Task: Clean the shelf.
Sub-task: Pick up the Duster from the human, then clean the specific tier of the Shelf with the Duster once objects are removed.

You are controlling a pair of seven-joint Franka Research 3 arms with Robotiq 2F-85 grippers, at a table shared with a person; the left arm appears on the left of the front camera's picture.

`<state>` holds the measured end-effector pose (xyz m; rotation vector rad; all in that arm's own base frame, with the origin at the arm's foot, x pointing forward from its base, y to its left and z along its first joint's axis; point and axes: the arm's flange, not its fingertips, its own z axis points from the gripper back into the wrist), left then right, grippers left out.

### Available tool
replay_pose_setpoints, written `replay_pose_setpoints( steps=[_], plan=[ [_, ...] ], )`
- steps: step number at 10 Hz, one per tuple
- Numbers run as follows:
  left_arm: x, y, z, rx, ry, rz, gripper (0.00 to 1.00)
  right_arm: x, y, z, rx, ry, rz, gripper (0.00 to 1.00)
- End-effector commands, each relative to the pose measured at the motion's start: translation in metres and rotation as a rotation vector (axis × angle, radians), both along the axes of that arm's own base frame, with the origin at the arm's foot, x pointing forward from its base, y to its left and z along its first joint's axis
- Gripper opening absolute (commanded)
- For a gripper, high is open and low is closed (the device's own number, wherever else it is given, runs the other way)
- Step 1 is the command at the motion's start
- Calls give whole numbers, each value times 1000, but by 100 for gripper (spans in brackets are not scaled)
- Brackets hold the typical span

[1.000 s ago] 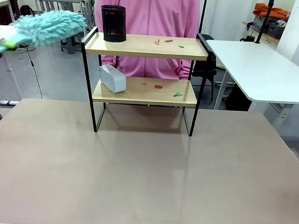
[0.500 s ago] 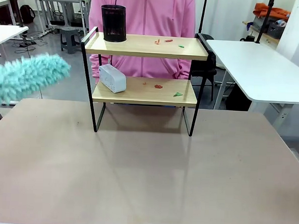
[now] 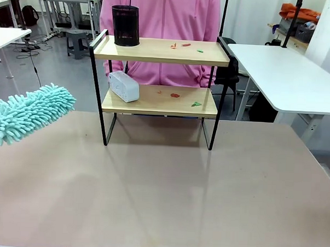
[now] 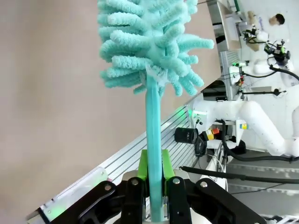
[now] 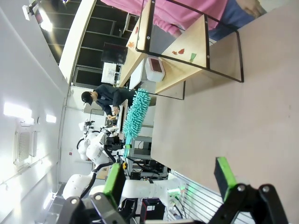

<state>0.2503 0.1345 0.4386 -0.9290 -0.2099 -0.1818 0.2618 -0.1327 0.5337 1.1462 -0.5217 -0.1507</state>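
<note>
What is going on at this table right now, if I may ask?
The robot's left gripper is shut on the handle of a fluffy teal duster, holding it above the left part of the table, apart from the shelf. Small red and green scraps lie on both boards, with a black mesh cup on top and a white box below. The right gripper is open and holds nothing. A person in pink stands behind the shelf.

Beige table in the foreground, grey floor beyond it. White side table at 2 o'clock, another at 10 o'clock. Stool at 11 o'clock. White wall. Bright ceiling lamp.
</note>
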Motion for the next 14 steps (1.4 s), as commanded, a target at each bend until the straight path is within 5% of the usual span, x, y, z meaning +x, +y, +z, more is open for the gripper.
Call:
replay_pose_setpoints(
  steps=[1,13,14],
  plan=[
    [-1,0,-1,-41,21,-7,0,3,1,1,8,-34,6,100],
    [-1,0,-1,-41,21,-7,0,3,1,1,8,-34,6,100],
    [1,-1,-4,-24,15,-10,12,3,1,1,8,-34,6,100]
  ],
)
